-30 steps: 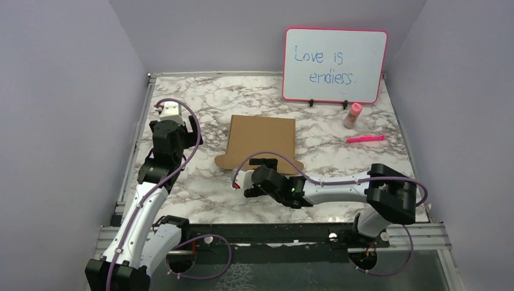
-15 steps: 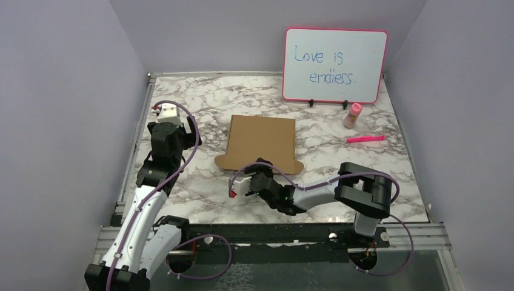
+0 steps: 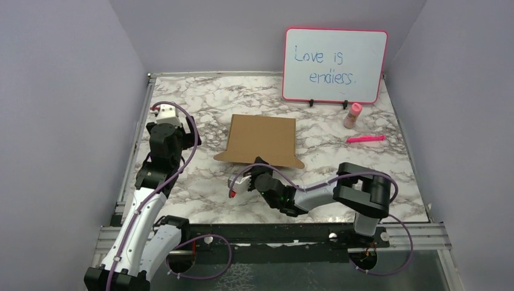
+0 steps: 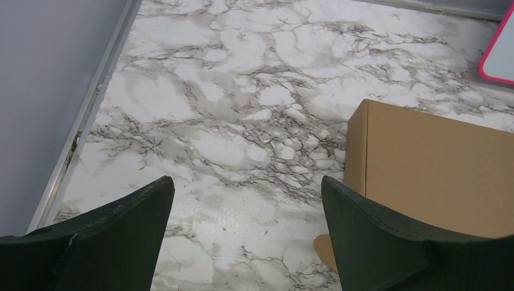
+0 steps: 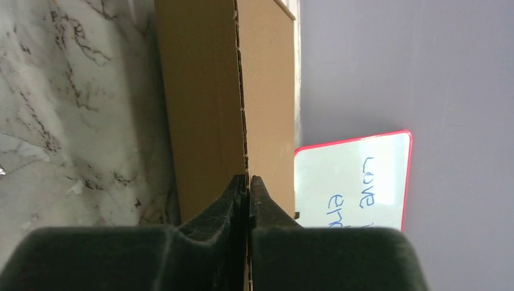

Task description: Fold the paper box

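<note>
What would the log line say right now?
right fingers: shut on paper box near edge | left fingers: open, off box

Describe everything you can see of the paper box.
The paper box is plain brown, unprinted corrugated cardboard, a raised, mostly formed box standing on the marble table. A narrow side panel looks folded along its left edge. The right claw is shut on the edge of its near flap, which has rounded ends. Nothing else touches it.
</note>
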Controlling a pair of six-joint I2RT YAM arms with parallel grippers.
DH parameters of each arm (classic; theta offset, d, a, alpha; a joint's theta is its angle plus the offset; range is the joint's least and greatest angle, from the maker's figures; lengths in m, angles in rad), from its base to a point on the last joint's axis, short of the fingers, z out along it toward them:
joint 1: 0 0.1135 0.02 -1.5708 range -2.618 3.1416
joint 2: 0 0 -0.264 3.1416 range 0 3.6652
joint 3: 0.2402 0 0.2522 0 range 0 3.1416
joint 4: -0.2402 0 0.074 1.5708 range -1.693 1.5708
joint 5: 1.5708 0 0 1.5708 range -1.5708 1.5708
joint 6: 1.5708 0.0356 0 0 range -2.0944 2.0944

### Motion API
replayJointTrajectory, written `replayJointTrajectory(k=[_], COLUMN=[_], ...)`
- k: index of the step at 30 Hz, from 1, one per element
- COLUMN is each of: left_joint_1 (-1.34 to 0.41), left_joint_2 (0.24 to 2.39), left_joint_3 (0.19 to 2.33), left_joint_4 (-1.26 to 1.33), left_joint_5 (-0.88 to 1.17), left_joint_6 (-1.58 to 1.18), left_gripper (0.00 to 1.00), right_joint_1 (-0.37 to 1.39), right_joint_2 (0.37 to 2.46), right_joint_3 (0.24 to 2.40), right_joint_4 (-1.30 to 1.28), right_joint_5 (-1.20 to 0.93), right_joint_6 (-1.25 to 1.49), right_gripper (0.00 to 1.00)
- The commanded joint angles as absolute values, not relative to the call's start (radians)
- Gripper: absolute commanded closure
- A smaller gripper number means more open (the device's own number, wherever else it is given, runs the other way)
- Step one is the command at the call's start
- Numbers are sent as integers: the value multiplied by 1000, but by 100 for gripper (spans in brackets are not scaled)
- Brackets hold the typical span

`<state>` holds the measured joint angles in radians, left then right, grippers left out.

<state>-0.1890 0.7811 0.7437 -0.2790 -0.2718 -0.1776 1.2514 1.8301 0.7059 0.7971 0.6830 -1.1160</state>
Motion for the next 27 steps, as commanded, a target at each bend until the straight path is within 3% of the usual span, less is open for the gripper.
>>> replayJointTrajectory(k=[1, 14, 27], left_joint_1=[-183, -183, -183], left_joint_2=[757, 694, 631], left_joint_3=[737, 878, 1007], left_joint_4=[-269, -351, -441], left_joint_5=[-252, -214, -160], left_joint_6=[-195, -184, -157], left_gripper=[8, 8, 9], right_joint_1=[1261, 1254, 1140], right_joint_2=[1718, 1504, 1533], right_joint_3=[745, 1080, 1519], right_joint_4=[682, -173, -746], right_joint_5=[670, 405, 51], right_joint_6=[-1089, -742, -631], right_gripper=[95, 99, 99])
